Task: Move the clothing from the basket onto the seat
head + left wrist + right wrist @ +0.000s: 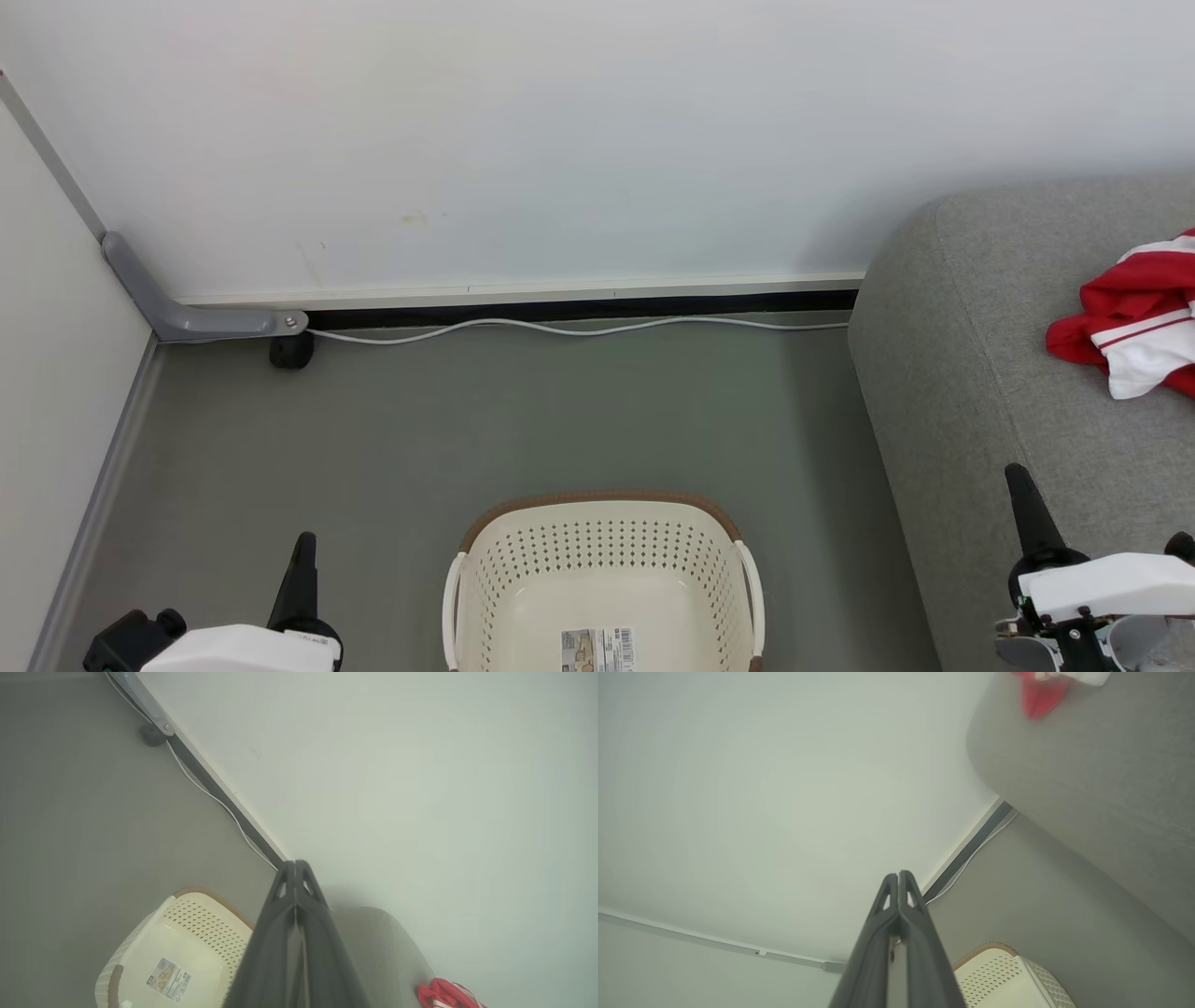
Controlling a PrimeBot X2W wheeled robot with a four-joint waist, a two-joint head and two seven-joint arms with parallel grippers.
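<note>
the basket sits on the floor and looks empty. a paper label lies on its bottom, and i see no clothes in it. the clothing is on the seat, a red and white heap at the right edge of the head view. part of the heap is cut off, so i cannot tell if both pieces are there. the left gripper is beside the basket, its two fingers pressed together, holding nothing. the right gripper is by the seat, fingers pressed together too, holding nothing. i think the job is done, or nearly done.
</note>
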